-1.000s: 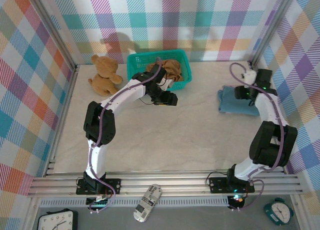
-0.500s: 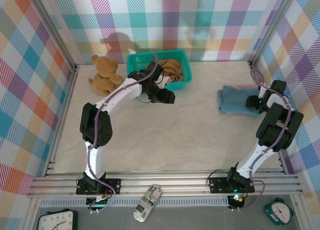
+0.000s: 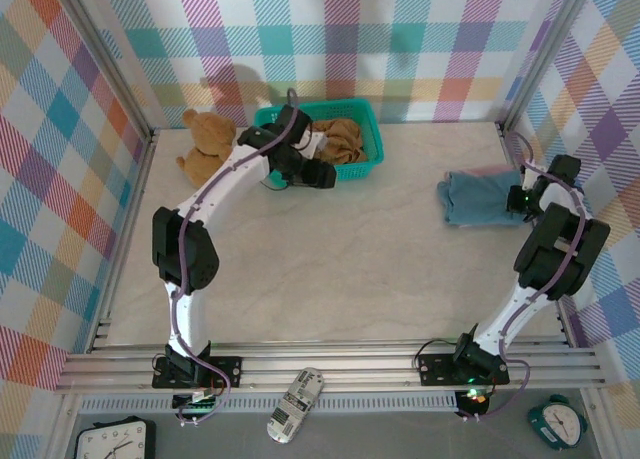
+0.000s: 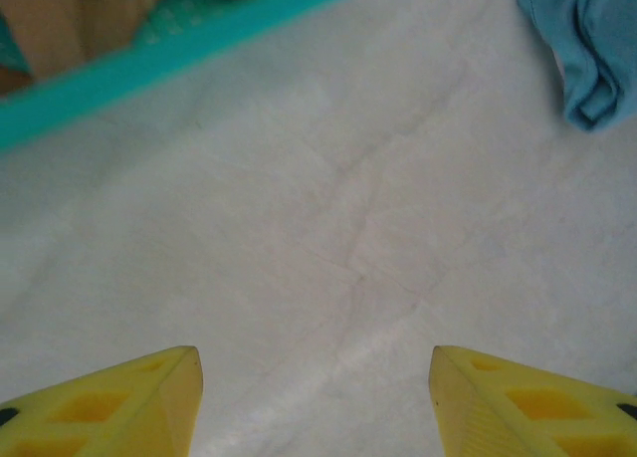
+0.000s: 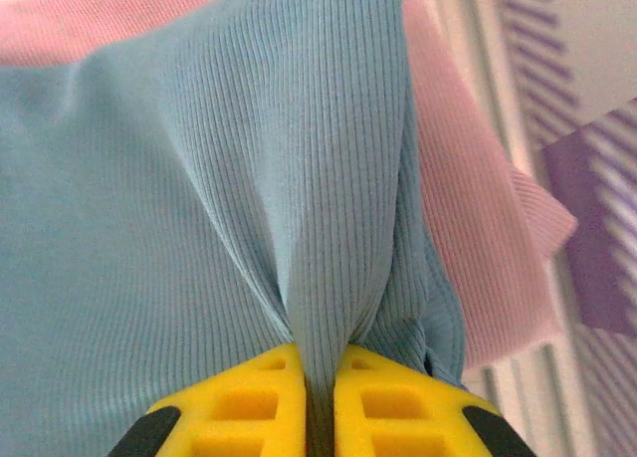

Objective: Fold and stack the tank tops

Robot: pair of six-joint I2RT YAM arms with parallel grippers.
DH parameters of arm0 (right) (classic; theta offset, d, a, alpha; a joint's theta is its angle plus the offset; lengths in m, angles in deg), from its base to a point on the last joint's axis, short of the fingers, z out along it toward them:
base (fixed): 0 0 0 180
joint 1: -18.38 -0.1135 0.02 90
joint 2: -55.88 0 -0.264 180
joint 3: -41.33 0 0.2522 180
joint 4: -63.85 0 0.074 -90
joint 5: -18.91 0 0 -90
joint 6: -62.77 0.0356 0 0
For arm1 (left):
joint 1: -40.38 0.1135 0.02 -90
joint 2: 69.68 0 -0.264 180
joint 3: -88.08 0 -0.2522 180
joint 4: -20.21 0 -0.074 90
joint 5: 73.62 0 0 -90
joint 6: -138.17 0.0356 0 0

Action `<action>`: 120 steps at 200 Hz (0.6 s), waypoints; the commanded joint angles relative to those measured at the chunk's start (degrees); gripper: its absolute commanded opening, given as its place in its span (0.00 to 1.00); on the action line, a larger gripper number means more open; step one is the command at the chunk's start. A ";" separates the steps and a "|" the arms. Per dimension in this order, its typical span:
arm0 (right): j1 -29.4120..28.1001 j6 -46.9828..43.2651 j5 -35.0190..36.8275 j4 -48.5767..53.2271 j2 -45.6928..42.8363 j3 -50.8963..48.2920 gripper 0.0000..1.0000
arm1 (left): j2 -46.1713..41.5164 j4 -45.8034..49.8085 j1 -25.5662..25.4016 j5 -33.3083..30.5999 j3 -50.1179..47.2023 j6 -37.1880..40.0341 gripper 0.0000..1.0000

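Since a second ago the left gripper (image 3: pixel 318 174) has drawn in closer to the teal basket (image 3: pixel 320 107) and now hangs just over its near rim, towards the left corner. The right arm has folded back, so the right gripper (image 3: pixel 515 197) has moved to the far-right edge of the blue tank top (image 3: pixel 475 197). That top lies well to the right of the basket and has been tugged slightly out of its earlier shape.

In the right wrist view, the right gripper (image 5: pixel 318 377) has its yellow fingers (image 5: pixel 254 397) pressed together on a raised ridge of the blue tank top (image 5: pixel 199 178). The pink tank top (image 5: pixel 468 228) lies under it, showing along the edges.

The left gripper (image 4: pixel 317 367) stands wide apart over bare table (image 4: pixel 348 228), holding nothing (the basket wall (image 4: pixel 149 64) runs just beyond it). The ochre tank top (image 3: pixel 343 139) sits bunched inside the basket, and the teddy bear (image 3: pixel 205 144) sits just left of it.
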 commanded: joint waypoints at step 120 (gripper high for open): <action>-1.28 -2.81 5.61 -3.52 -2.29 -0.87 0.59 | 25.48 -8.65 6.31 -11.65 23.81 1.71 0.64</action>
